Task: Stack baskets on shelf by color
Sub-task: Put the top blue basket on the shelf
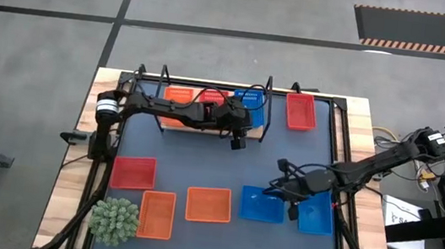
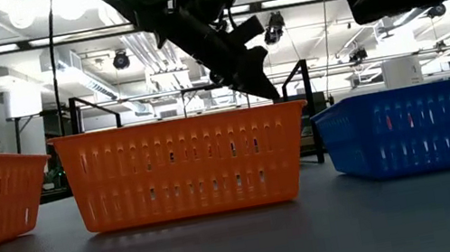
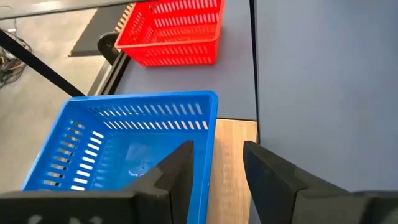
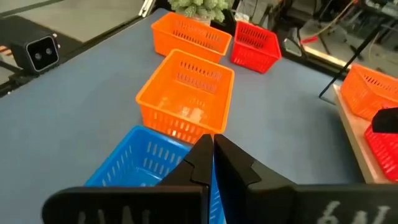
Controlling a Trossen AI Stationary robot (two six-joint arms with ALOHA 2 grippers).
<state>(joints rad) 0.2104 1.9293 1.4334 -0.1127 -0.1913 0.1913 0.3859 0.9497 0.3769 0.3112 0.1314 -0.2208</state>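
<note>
Since blues belong together, the left gripper [image 3: 214, 171], jaws apart, straddles the wall of a blue basket [image 3: 124, 149] at the shelf [image 3: 235, 134]'s right end; the right gripper [image 4: 211, 163] is shut and empty above another blue basket [image 4: 140, 163].

We see orange baskets [image 1: 208, 204], red baskets [image 1: 133, 172] and blue baskets [image 1: 262, 204] on a dark-blue mat [image 1: 226, 163], beside a green spiky ball [image 1: 114, 220].

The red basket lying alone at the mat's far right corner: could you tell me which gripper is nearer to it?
Left. The left gripper hovers by the shelf, a short way from that red basket; the right gripper is at the near blue baskets.
</note>
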